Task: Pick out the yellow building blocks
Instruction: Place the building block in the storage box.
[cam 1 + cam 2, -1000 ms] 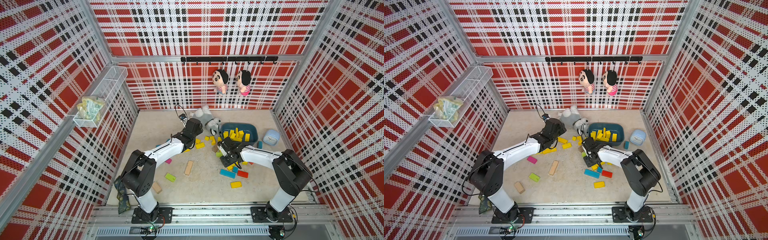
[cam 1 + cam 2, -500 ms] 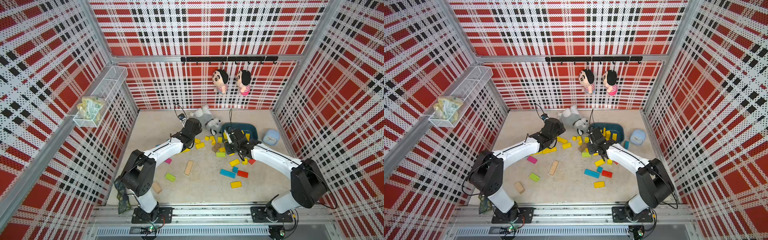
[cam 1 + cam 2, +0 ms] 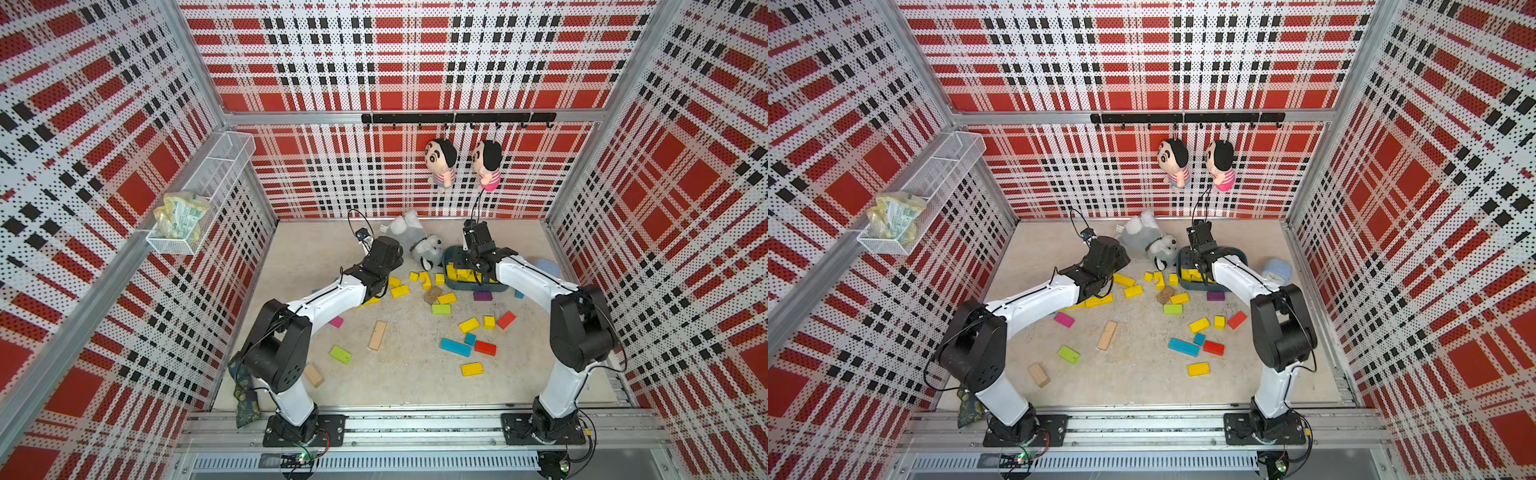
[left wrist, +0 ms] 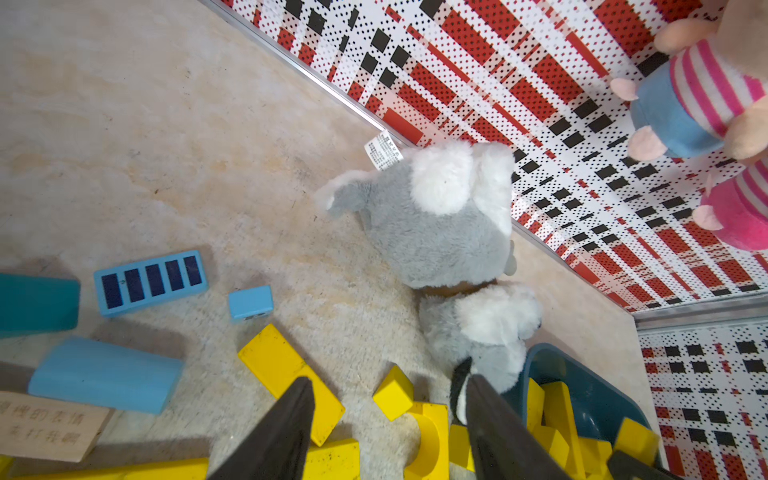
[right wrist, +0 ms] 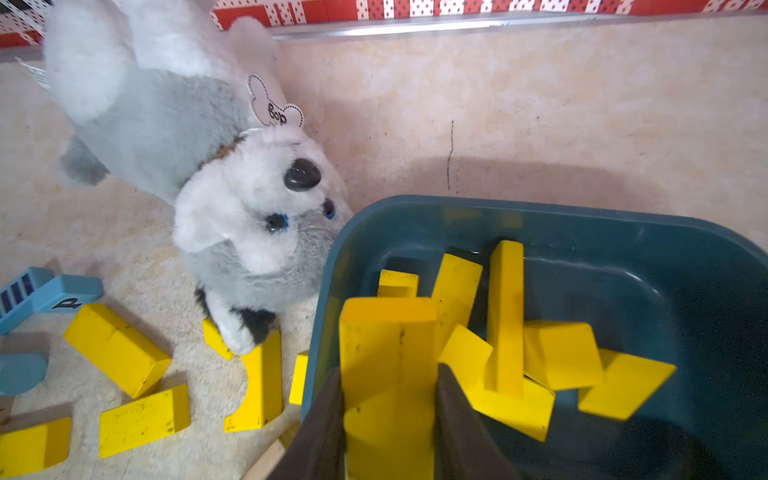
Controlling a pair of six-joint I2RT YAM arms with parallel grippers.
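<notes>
My right claw (image 5: 390, 371) grips a yellow block (image 5: 386, 332) over the blue bin (image 5: 540, 212), which holds more. My left claw (image 4: 388, 379) hangs open above loose yellow blocks (image 4: 286, 365) on the tabletop (image 4: 166, 124).

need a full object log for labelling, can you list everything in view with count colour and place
bin: one, dark teal, far floor
binned yellow blocks: several, yellow, in bin
held yellow block: one, yellow, over bin
loose yellow blocks: about ten, yellow, mid floor
other blocks: over a dozen; lime, pink, purple, red, blue, brown, bare wood; scattered on floor
plush dog: one, grey and white, far floor
dolls: two, pink stripes, hanging at the back
wire basket: one, white, high on left side, holds packet
light blue object: one, right of bin
left gripper: open, above loose yellow blocks
right gripper: shut on held yellow block
</notes>
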